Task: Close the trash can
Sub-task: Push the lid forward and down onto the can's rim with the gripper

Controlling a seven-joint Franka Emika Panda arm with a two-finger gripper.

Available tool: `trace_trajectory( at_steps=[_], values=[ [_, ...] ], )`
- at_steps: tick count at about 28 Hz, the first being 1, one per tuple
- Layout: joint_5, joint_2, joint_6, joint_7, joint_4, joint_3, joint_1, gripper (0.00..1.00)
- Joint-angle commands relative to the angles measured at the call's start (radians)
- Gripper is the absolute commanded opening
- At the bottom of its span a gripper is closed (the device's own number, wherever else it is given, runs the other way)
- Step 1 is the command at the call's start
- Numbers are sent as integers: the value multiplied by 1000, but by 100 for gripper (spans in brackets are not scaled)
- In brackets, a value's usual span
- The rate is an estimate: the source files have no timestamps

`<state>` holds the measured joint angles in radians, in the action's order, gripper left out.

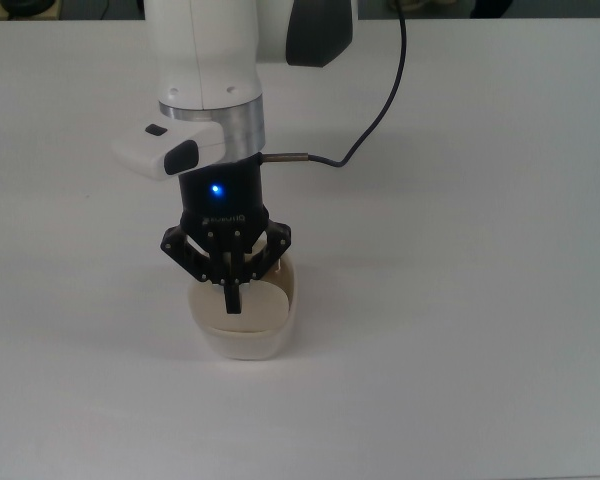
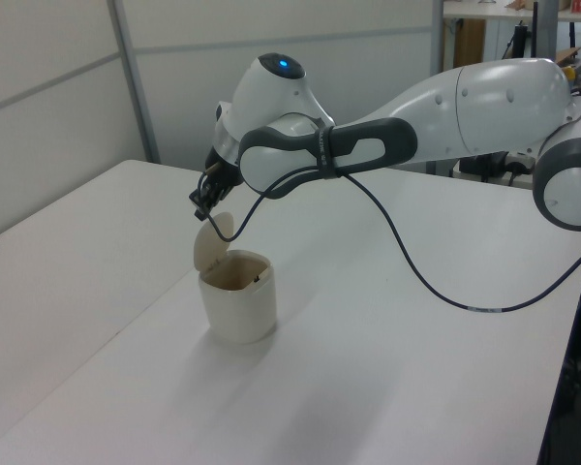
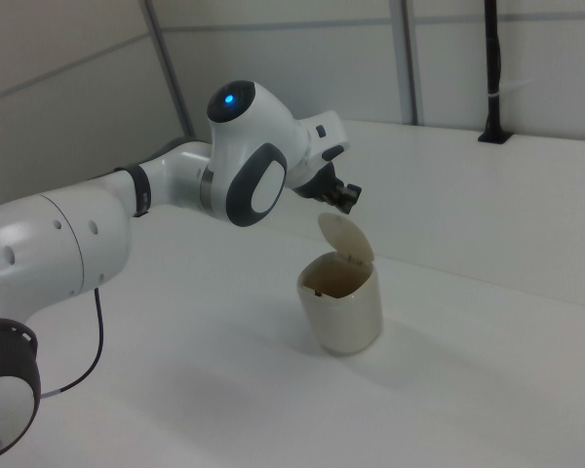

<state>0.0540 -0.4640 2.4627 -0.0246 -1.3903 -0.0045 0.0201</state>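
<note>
The gripper (image 1: 230, 296), its 2 fingers pressed together and holding nothing, is hovering just above the bin's (image 2: 237, 298) upright lid (image 2: 213, 244), apparently positioning to push it down.

Trash can (image 2: 237, 308): smooth matt cream plastic. Pincer (image 1: 229, 290): matt black. Arm (image 3: 97, 222): glossy white shell. Bench (image 1: 460, 300): matt white.

No text, label, brand or number can be read; a small white marking on the tool (image 1: 230, 300) body stays illegible.
</note>
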Motion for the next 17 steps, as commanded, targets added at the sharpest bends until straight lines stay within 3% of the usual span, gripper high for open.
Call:
trace_trajectory(
  at_steps=[1,17],
  values=[
    [4,21,-106,-61,-10,3,6,0],
    [0,34,-344,-130,-32,0,3,0]
  ],
)
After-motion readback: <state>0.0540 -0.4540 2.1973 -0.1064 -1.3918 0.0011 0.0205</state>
